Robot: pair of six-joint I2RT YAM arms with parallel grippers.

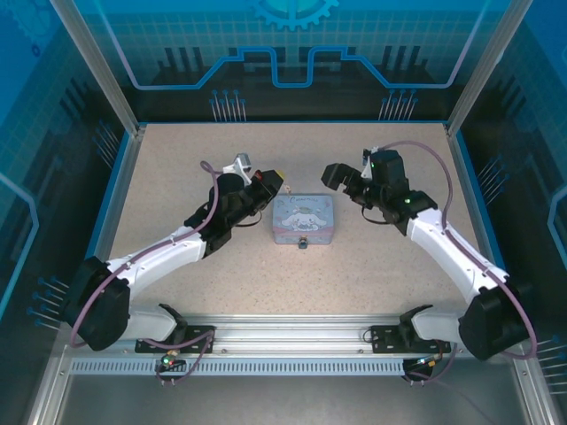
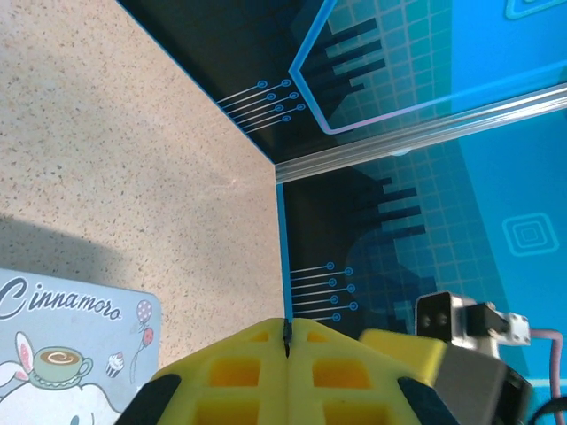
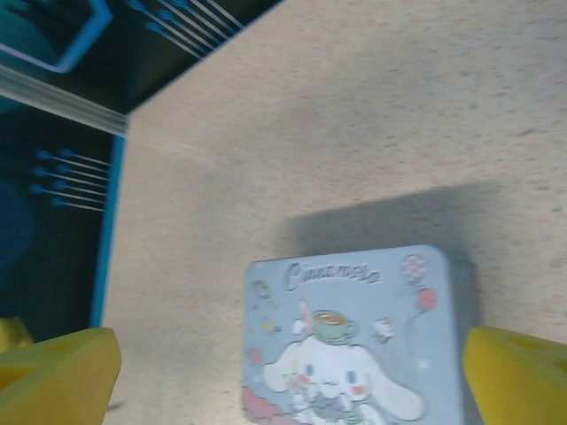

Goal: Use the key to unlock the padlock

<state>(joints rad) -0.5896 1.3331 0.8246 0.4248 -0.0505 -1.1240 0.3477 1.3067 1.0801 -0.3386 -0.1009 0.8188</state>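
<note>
The padlock (image 1: 303, 242) is a tiny dark lock hanging at the near front edge of the pale blue cartoon tin (image 1: 303, 218). My left gripper (image 1: 273, 183) hovers just left of the tin's far corner. Its yellow fingers (image 2: 239, 372) are pressed together, and a thin dark sliver, the key (image 2: 286, 337), is pinched at their tips. My right gripper (image 1: 341, 181) hangs above and right of the tin's far edge, open, with nothing between its fingers (image 3: 62, 376). The tin's lid (image 3: 354, 336) lies below the gap.
The speckled beige table (image 1: 177, 177) is walled by blue panels and metal posts (image 1: 97, 71) on the left, back and right. A metal rail (image 1: 292, 341) with both arm bases runs along the near edge. A corner of the tin (image 2: 71, 354) lies below my left fingers.
</note>
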